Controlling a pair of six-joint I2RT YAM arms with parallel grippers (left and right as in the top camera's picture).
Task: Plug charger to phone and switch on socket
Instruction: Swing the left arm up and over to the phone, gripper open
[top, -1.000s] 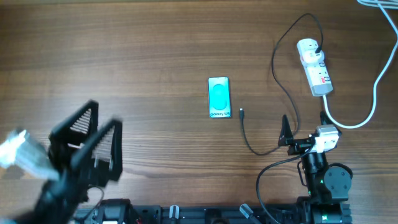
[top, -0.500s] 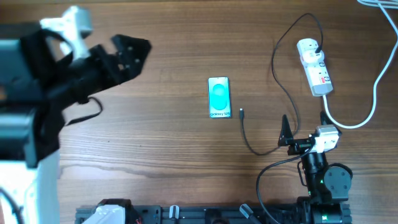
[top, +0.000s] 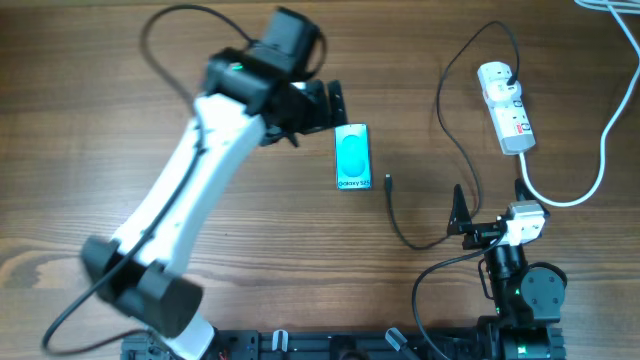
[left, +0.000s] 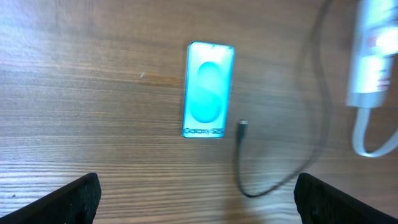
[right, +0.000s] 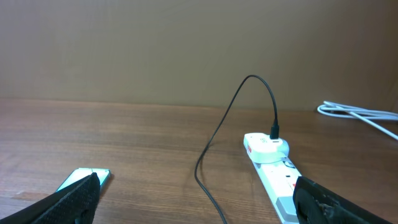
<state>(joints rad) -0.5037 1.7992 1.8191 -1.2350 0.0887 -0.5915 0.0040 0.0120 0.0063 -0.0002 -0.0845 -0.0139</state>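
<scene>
The phone (top: 351, 156) lies flat mid-table with its cyan screen up and its Galaxy end toward the front; it also shows in the left wrist view (left: 209, 90) and the right wrist view (right: 84, 178). The charger's black plug tip (top: 388, 183) lies loose just right of the phone's front end (left: 242, 127). Its thin cable (top: 446, 110) runs to an adapter in the white socket strip (top: 506, 120), which also shows in both wrist views (left: 372, 56) (right: 280, 174). My left gripper (top: 332, 106) is open and empty just back-left of the phone (left: 199, 199). My right gripper (top: 489, 207) is open and empty at the front right (right: 199, 199).
A thick white cord (top: 601, 150) loops from the socket's front end off the right back edge of the wooden table (top: 200, 60). The charger cable curves between the phone and the right gripper.
My left arm has swung from the front left corner down and across to the phone. The phone, cable, socket and right arm have not moved.
</scene>
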